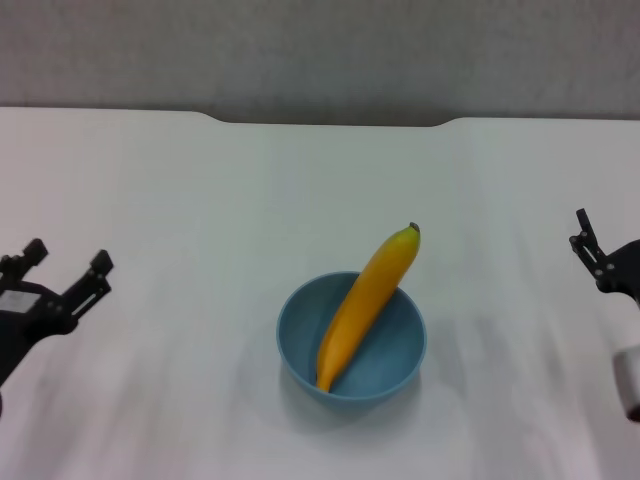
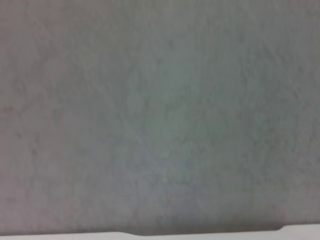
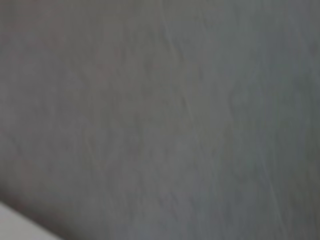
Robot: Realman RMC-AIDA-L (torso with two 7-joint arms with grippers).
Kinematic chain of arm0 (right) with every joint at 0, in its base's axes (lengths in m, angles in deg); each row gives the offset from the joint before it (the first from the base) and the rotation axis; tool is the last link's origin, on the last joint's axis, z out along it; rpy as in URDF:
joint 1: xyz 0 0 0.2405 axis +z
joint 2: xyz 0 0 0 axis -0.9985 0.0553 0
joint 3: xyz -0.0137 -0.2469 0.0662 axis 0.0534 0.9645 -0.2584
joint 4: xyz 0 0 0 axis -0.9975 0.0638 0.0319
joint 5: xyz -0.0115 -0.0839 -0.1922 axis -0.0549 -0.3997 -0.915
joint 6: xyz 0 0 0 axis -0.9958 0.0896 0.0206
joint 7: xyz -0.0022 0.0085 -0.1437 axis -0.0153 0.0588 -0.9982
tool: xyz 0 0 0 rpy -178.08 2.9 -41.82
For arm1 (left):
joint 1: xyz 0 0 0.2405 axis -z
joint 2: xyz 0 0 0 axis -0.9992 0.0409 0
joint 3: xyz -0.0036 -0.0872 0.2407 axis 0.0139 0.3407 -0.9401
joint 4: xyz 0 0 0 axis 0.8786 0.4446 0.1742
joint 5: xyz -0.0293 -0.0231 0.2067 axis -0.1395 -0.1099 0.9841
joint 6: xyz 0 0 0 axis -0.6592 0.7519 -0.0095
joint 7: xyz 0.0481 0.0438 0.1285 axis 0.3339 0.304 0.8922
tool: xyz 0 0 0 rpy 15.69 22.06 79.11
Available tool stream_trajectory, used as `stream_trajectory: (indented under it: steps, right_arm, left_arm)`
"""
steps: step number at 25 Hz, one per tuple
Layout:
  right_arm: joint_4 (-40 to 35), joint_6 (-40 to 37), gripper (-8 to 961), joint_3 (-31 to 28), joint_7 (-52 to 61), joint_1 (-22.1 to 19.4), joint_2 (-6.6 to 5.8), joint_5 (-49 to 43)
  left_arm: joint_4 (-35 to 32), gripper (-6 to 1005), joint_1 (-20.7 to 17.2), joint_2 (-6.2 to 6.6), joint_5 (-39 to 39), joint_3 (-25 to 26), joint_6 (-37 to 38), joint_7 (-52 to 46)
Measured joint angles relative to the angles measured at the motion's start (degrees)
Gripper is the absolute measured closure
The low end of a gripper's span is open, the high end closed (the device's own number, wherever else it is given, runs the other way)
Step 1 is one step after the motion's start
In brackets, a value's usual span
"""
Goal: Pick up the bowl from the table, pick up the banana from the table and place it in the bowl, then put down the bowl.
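So the banana (image 1: pixel 366 305) is sitting in the bowl (image 1: pixel 352 337), one end down on the bottom and the dark-tipped end poking way out over the far rim. Makes sense, it's longer than the bowl is wide, so it can only lean diagonally like that. The bowl rests on the table (image 1: pixel 180 200), roughly midway between the two grippers and well apart from both. The left gripper (image 1: pixel 68 268) hangs off to the bowl's left with its fingers spread and nothing between them. The right gripper (image 1: pixel 590 245) is out at the far right edge; only part of it shows, but it's spread too. Both wrist views show only a plain grey surface. Looks to me like the job's basically done.
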Motion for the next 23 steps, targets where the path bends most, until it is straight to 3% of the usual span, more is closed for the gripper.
stream_trajectory:
  steps: [9, 13, 23]
  right_arm:
    - [-13.8, -5.6, 61, 5.2, 26.6, 3.2, 0.11, -0.2]
    - [-15.2, -5.8, 61, 5.6, 32.8, 3.2, 0.12, -0.1]
    - [-17.8, -1.8, 61, 6.5, 37.2, 5.9, 0.30, 0.0]
  left_arm:
    - [-10.6, 89, 5.1, -0.14, -5.3, -1.2, -0.8, 1.1]
    - [-14.6, 89, 7.0, -0.04, -8.3, -1.2, -2.5, 0.9]
    - [-15.7, 89, 8.0, -0.22, -11.0, -1.2, -2.0, 4.3]
